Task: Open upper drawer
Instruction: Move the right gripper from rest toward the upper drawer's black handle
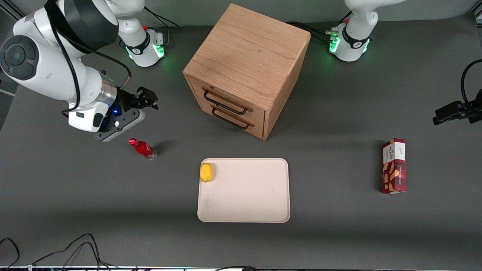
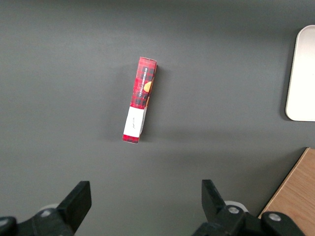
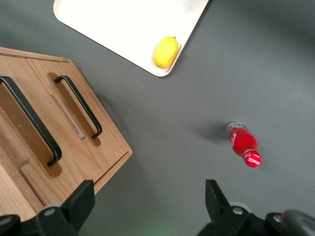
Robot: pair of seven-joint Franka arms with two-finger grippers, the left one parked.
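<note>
The upper drawer (image 1: 226, 101) is seen shut in the cabinet (image 1: 246, 56) at mid-counter. The gripper (image 1: 147, 98), its fingers spread wide and empty, hangs well apart toward the working arm's end. The black handle (image 3: 30, 120) should be straddled squarely, then drawn straight outward

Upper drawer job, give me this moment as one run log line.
upper drawer: shut, handle untouched | gripper: open, empty, above table beside cabinet | red bottle: standing near gripper
</note>
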